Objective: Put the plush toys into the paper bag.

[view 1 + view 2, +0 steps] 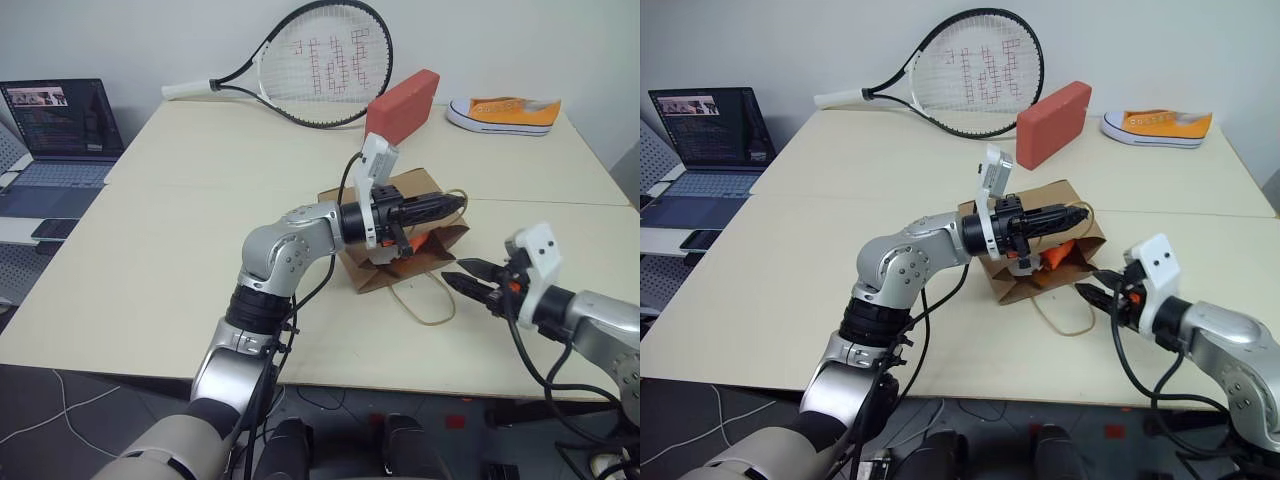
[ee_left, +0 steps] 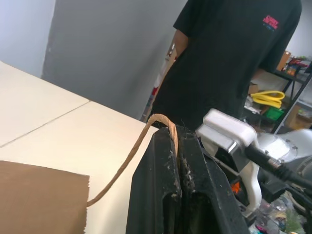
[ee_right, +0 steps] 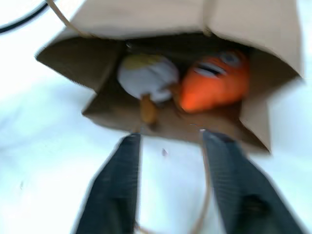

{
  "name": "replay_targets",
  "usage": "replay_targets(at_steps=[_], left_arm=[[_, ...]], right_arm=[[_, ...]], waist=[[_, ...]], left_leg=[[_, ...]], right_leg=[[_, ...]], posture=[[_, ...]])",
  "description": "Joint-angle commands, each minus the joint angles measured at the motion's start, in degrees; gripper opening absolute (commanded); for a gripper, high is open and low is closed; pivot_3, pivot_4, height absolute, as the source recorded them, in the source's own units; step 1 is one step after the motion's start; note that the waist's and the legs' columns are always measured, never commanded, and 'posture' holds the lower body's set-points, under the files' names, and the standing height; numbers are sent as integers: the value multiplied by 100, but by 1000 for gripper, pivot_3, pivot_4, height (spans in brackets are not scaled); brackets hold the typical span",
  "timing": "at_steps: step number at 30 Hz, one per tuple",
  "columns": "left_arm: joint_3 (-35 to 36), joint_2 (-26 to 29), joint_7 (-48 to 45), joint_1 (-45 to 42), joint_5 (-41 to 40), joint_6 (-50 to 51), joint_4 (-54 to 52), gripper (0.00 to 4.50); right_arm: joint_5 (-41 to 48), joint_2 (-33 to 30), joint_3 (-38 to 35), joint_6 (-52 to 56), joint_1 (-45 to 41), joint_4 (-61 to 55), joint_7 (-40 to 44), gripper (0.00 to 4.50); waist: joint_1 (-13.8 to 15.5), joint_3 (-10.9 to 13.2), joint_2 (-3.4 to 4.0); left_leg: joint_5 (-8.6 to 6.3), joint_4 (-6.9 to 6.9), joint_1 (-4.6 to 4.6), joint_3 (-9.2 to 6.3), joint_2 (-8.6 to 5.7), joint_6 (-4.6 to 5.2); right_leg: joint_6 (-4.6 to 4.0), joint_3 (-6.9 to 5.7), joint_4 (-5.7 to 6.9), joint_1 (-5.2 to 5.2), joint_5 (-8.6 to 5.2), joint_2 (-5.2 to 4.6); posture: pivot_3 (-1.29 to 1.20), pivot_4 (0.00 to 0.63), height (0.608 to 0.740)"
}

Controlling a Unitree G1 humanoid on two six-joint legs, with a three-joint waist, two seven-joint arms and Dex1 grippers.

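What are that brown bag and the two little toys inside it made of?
The bag looks like matte brown kraft paper, creased at its folds, with a twisted cord handle. The egg toy and carrot toy look like soft plush fabric, rounded and stuffed.

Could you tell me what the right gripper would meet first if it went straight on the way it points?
Probably the paper bag's open mouth, then the egg and carrot toys inside; the right gripper is open.

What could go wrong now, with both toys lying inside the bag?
The paper bag lies on its side, mouth open, with the egg toy and carrot toy near the opening; they might slide out. The left gripper pinches a cord handle; pulling may tip the bag.
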Motion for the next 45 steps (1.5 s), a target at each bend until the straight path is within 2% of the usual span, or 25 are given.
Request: replay_targets(at_steps=[1, 6, 10, 18, 24, 27, 32, 33, 36, 41, 45], left_arm=[[175, -26, -17, -249, 24, -236, 53, 0], [234, -26, -38, -358, 47, -326, 198, 0], [234, -27, -43, -383, 45, -368, 225, 0], [253, -8, -52, -422, 30, -374, 219, 0], [243, 2, -30, -389, 20, -340, 154, 0], [243, 26, -22, -357, 15, -320, 113, 0], [251, 64, -20, -351, 13, -308, 106, 0], [251, 71, -20, -350, 10, -305, 102, 0], [260, 216, -85, -400, 27, -272, 83, 0], [235, 698, -352, -540, 22, -163, -79, 0], [147, 1326, -812, -829, 177, -179, -54, 0]], right_arm=[[128, 175, -226, -235, 421, -64, -24, 2681], [16, 687, -191, -538, 842, 330, -302, 2681], [-313, 859, 170, -1082, 996, 721, -295, 2681], [-918, 954, 924, -1934, 695, 1565, -247, 2681], [-852, 1163, 1108, -1935, 362, 1825, -289, 2681], [-709, 1211, 1025, -1771, 334, 1754, -337, 1802], [-307, 1295, 704, -1436, 298, 1547, -471, 42], [-234, 1308, 660, -1383, 287, 1513, -496, 13], [397, 1316, 321, -929, 164, 1113, -646, 13], [2033, 1217, -488, -150, -244, 520, -1237, 13], [4529, 653, -992, 3, -424, 460, -2468, 13]], waist=[[-1, 0, 0], [-19, 0, 0], [-26, 0, 0], [-35, 0, 0], [-43, -1, 0], [-39, -1, 0], [-31, -1, 0], [-26, -1, 0], [-29, 0, 0], [-29, 0, 1], [-23, 0, 1]], left_leg=[[0, 0, 0, 1, 0, 0], [0, 4, 3, 9, 0, 0], [0, 4, 4, 10, 1, 0], [0, 4, 5, 10, 1, -1], [1, 7, 12, 11, 3, -1], [1, 6, 11, 8, 3, -1], [1, 2, 8, 5, 2, -1], [1, 2, 7, 5, 2, -1], [1, 3, 6, 6, 1, -1], [1, 3, 7, 3, 2, -1], [1, 1, 1, 2, 2, -1]], right_leg=[[0, 1, 0, -1, 0, 0], [1, 10, 2, 0, 0, 0], [1, 11, 2, -1, 0, 0], [1, 11, 2, 0, -1, 1], [1, 13, 4, 3, 0, 3], [1, 11, 5, 3, 0, 4], [0, 9, 5, 1, 0, 4], [0, 9, 5, 1, 0, 3], [0, 10, 4, 1, 0, 2], [0, 11, 9, -2, 0, 3], [-1, 6, 5, -2, 0, 2]], posture=[[0, 150, 740], [0, 150, 740], [0, 150, 740], [0, 150, 740], [0, 150, 740], [0, 150, 740], [0, 150, 740], [0, 150, 740], [0, 150, 740], [0, 150, 740], [0, 150, 740]])
